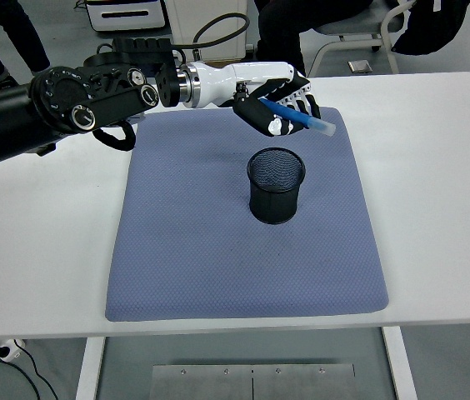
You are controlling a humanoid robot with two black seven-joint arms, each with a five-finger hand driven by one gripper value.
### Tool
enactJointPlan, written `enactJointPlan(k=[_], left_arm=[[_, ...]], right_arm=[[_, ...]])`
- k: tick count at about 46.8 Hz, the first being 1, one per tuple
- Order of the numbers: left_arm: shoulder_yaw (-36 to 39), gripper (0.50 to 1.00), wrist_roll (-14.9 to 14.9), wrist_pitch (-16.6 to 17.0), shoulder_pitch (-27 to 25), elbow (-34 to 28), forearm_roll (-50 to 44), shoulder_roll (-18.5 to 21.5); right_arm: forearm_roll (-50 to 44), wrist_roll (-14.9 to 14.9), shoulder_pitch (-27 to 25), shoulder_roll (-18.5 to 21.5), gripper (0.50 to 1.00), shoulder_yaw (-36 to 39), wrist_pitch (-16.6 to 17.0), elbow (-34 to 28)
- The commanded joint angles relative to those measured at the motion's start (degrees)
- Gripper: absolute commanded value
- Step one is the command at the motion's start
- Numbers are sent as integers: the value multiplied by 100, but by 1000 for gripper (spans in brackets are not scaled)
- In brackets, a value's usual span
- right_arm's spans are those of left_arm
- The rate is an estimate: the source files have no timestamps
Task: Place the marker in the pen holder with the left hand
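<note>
A white table [435,167] fills most of the view, its near edge running across the bottom. A blue-grey mat [218,250] with a fine dimpled weave lies on its middle, corners rounded, its far edge close to the table's far side. A black mesh pen holder [276,185] stands upright on the mat, right of centre and toward the far half.

The left arm [60,108] reaches in from the left, black at the shoulder end and white along the forearm. Its hand [275,107] hangs over the mat's far right part, beyond the holder and above it. The fingers are curled round a blue marker [300,119], which lies slanted, its pale tip pointing right and slightly down, past the hand. The marker is outside the holder, above its far rim.

Under the near edge a metal frame [252,379] and grey floor show, with cables [2,354] at the lower left. Beyond the far edge stand a white cabinet [206,33], a cardboard box [210,71] and a white chair [343,37], with dark-clothed people [302,25] partly visible.
</note>
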Motion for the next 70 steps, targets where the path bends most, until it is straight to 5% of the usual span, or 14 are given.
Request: enactJointPlan(k=[1,17,53,57,64,70], left_arm=[[2,500,57,8,3,-69,-282,-30],[2,500,215,87,109,-579,-1382,-101],[-60,514,197,158,900,-588,-2419,-153],[-60,584,197,166,926,-588,-2437,-180],[-69,1000,197,228,997,-588,-2586,-180],[-77,1000,197,219,988,-588,-2867,-162]], right_arm=[[0,0,0,0,1000,1,5,-1],[0,0,0,0,1000,1,-4,-1],[0,0,0,0,1000,1,5,-9],[0,0,0,0,1000,1,-4,-1],[0,0,0,0,1000,-8,5,-1],[0,0,0,0,1000,1,-4,-1]])
